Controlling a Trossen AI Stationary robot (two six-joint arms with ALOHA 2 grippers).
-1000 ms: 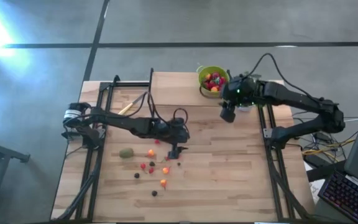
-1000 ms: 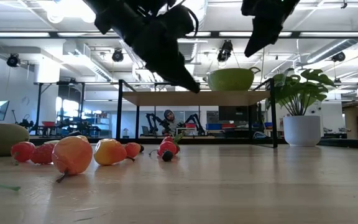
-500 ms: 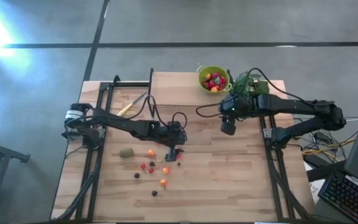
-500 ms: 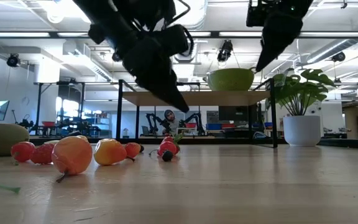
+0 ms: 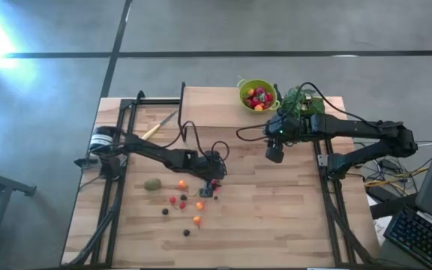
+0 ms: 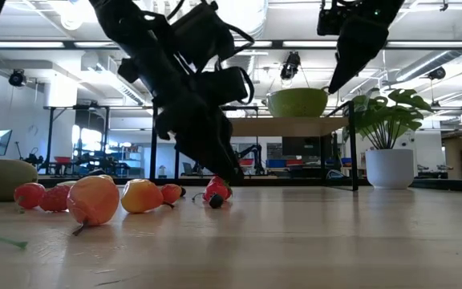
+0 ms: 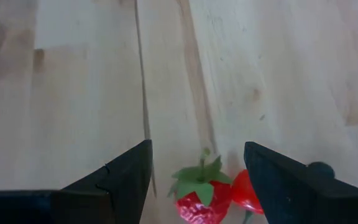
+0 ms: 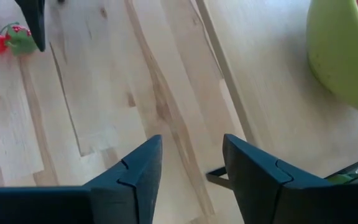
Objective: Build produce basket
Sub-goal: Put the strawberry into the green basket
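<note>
- Left gripper (image 7: 197, 177) low over the table (image 5: 276, 210), fingers spread either side of a strawberry (image 7: 199, 193), not closed on it.
- Right gripper (image 5: 274, 156) raised, fingers apart, empty, near the produce basket (image 5: 257, 95).
- Basket at the table's far edge, holding berries; kiwi (image 5: 152, 184) and loose fruit left of centre.

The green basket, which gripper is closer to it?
Right. The right gripper hovers just in front of the green basket; the left gripper is down among the loose fruit.

I work in a robotics lab: open hall, exposed ceiling ducts (image 6: 111, 88), strip lights (image 6: 311, 44), other robot arms (image 6: 255, 154) on distant benches, concrete floor (image 5: 276, 30).
</note>
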